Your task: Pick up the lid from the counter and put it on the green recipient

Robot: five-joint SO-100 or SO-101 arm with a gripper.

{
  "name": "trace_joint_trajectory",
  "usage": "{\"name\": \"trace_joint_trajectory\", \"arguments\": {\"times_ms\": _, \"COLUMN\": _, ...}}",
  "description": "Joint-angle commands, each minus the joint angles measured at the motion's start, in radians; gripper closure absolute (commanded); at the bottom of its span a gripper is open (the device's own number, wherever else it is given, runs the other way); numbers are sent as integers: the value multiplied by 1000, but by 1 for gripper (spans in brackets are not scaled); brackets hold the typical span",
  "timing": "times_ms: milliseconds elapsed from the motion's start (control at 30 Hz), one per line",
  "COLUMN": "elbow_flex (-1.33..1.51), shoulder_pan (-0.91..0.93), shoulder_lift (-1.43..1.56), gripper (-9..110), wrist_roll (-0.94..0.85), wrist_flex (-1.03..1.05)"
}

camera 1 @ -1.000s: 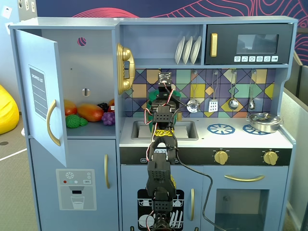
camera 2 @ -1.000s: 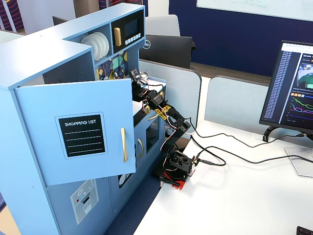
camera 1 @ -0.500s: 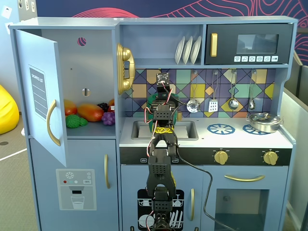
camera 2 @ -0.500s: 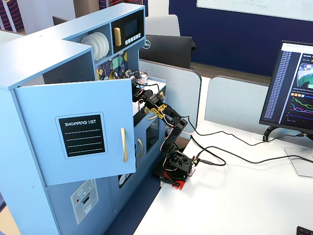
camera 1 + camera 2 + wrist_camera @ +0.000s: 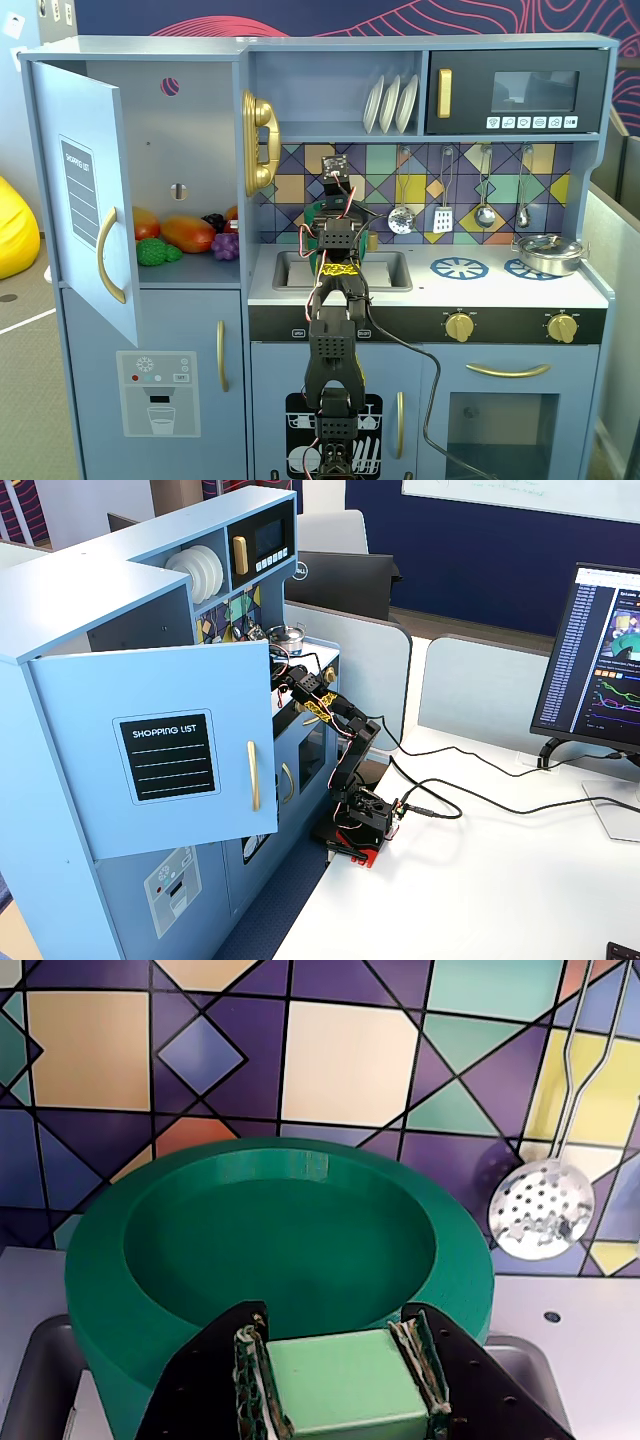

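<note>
— Patterned tiles fill the back of the wrist view; what sits in front of them, going left to right?

— At the left and centre, the green recipient (image 5: pixel 100 1290) takes up most of the frame, its mouth open toward the camera and its far rim touching or just short of the tile wall. To the right hangs a silver slotted spoon (image 5: pixel 540 1210), well clear of the pot.

— And the gripper?

— The gripper (image 5: pixel 340 1375) comes in from the bottom centre. Its jaws are narrow, clamped on a pale green square block, which I judge to be the knob of the lid (image 5: pixel 345 1380). The disc itself is hidden below the frame edge.

— So where does the lid lie relative to the pot?

— Just at the near rim, lower centre, with the opening directly ahead and slightly above in the picture. The move probably needs a short push forward over the mouth, keeping the disc level.

— Does a fixed view help?

— Little. In a fixed view the arm (image 5: pixel 335 330) rises at the centre and blocks the pot; only a green sliver (image 5: pixel 314 212) shows by the wrist, left of the blue burner ring (image 5: pixel 459 267).
</note>
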Motion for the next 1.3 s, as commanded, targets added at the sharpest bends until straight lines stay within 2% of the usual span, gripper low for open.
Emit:
{"name": "trace_joint_trajectory", "arguments": {"times_ms": 0, "elbow_flex": -89, "shoulder_pan": -6, "shoulder_lift": 3, "gripper": 102, "wrist_roll": -17, "wrist_flex": -43}}
{"name": "trace_joint_trajectory", "arguments": {"times_ms": 100, "elbow_flex": -74, "shoulder_pan": -2, "shoulder_lift": 11, "gripper": 101, "wrist_roll": -14, "wrist_flex": -43}}
{"name": "trace_joint_trajectory", "arguments": {"times_ms": 233, "elbow_flex": -64, "shoulder_pan": 6, "shoulder_lift": 35, "gripper": 81, "wrist_roll": 92, "wrist_flex": -48}}
{"name": "trace_joint_trajectory", "arguments": {"times_ms": 467, "elbow_flex": -63, "shoulder_pan": 23, "shoulder_lift": 71, "gripper": 71, "wrist_roll": 115, "wrist_flex": -41}}
{"name": "trace_joint_trajectory", "arguments": {"times_ms": 800, "elbow_flex": 49, "shoulder_pan": 34, "shoulder_lift": 351, "gripper": 67, "wrist_roll": 80, "wrist_flex": 91}}
{"name": "trace_joint_trajectory", "arguments": {"times_ms": 1267, "elbow_flex": 707, "shoulder_pan": 52, "shoulder_lift": 969, "gripper": 71, "wrist_roll": 107, "wrist_flex": 482}}
